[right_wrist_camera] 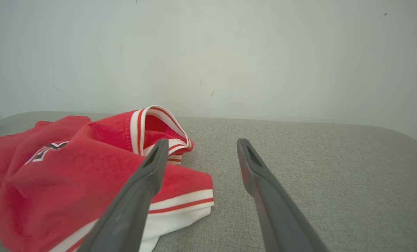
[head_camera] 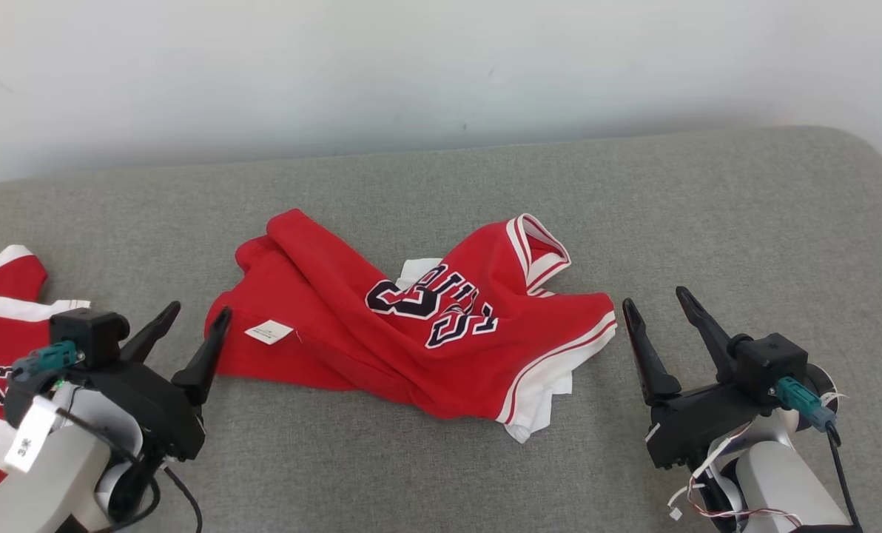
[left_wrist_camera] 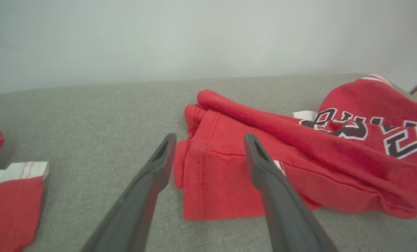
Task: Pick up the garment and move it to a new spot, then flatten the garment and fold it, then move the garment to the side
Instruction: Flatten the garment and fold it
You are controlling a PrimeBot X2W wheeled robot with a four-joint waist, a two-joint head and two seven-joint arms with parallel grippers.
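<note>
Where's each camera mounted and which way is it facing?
Head view: on the head, facing forward and down at the red jersey on the grey cushion; left gripper and right gripper, open, flank it.
Left wrist view: along its fingers toward the jersey's plain end.
Right wrist view: along its fingers, past the jersey's striped end, toward the wall.
Both wrist views share the jersey, from opposite ends.

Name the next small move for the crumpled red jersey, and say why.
Probably ease the left gripper forward onto the left edge of the jersey and close. It and the right gripper flank the crumpled jersey, both open and empty, nothing lifted yet.
</note>
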